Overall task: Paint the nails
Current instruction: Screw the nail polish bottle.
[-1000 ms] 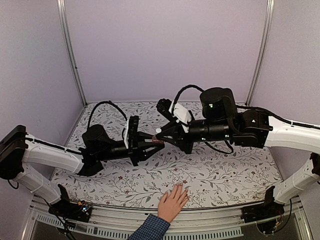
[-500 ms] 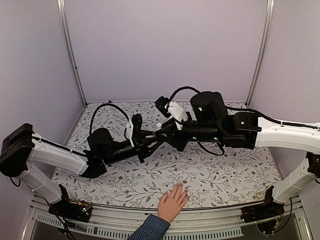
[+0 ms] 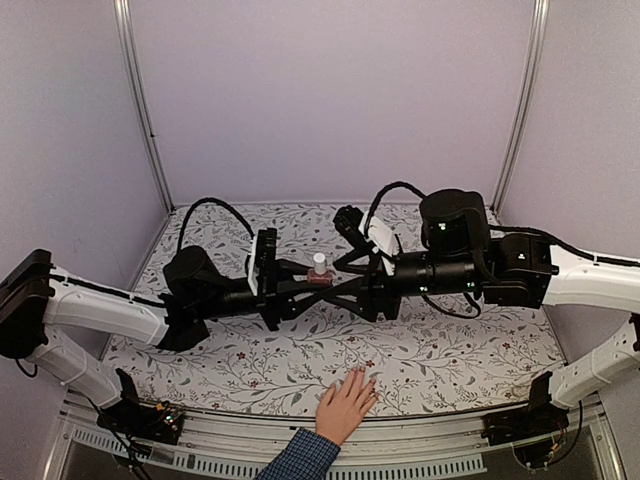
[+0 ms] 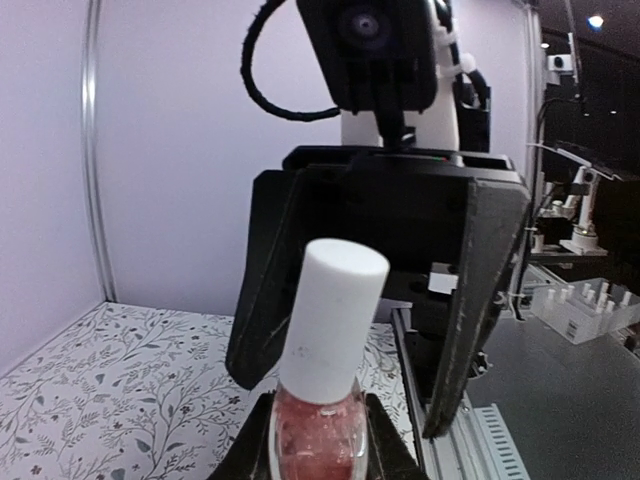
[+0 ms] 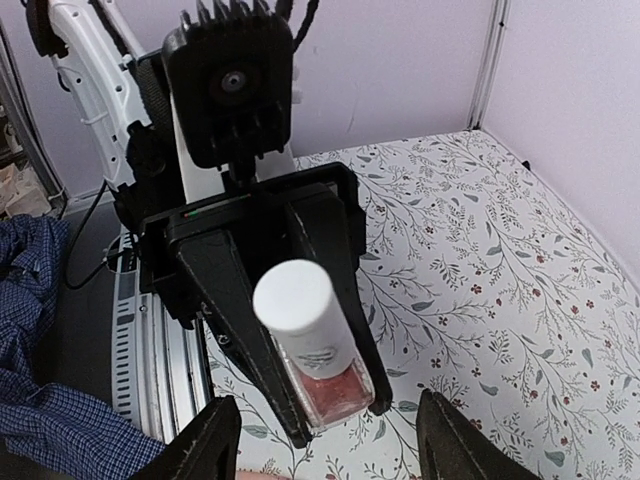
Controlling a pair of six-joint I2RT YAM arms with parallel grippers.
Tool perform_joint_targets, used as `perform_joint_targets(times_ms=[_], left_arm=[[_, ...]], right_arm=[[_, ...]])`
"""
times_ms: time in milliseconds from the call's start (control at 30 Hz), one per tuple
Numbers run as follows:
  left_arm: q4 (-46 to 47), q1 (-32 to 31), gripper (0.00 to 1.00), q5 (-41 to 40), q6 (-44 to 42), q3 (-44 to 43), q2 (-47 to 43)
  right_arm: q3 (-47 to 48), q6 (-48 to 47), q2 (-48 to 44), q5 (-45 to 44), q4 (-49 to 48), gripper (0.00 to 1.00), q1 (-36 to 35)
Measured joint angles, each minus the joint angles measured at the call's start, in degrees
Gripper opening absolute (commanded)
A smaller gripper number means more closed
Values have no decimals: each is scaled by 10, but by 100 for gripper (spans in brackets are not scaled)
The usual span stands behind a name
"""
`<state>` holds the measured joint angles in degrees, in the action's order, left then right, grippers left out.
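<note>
While the left gripper (image 3: pixel 316 282) is clamped on its load and the right gripper (image 5: pixel 325 450) faces it, jaws spread, empty, the hand (image 3: pixel 345 405) lies flat well clear of both, small bottle (image 4: pixel 320 440) upright between left jaws, pink polish inside, white cap (image 4: pixel 335 300) on, the nails (image 3: pixel 358 374) too small to judge.

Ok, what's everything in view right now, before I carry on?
nail polish bottle: one, pink with a white cap, cap up, held above the table
table cover: one, white with a leaf print, across the table
sleeve cuff: one, blue checked, near edge
hand: one, light-skinned, flat on the cover at the near edge
left tool: one, black, shut on the bottle
right tool: one, black, open, fingers either side of the cap without touching it
</note>
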<state>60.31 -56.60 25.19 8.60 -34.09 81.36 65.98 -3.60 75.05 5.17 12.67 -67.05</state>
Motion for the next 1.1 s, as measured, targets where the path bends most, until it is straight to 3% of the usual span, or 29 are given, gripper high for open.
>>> perform_joint_targets(times_ms=[233,500,733,1100], left_arm=[[-20,1,0,136,3,-18,1],[-31,1,0,231,20,-49,31],[-48,1,0,257,24,-59,42],[-54,1,0,268,24,-62,42]], right_arm=[[-1,-45,-31,78,10,53,0],[21,-100,-33,164,50,45,0],[54,-124,-18,177,71,37,-5],[57,-135,-3,165,83,6,-8]])
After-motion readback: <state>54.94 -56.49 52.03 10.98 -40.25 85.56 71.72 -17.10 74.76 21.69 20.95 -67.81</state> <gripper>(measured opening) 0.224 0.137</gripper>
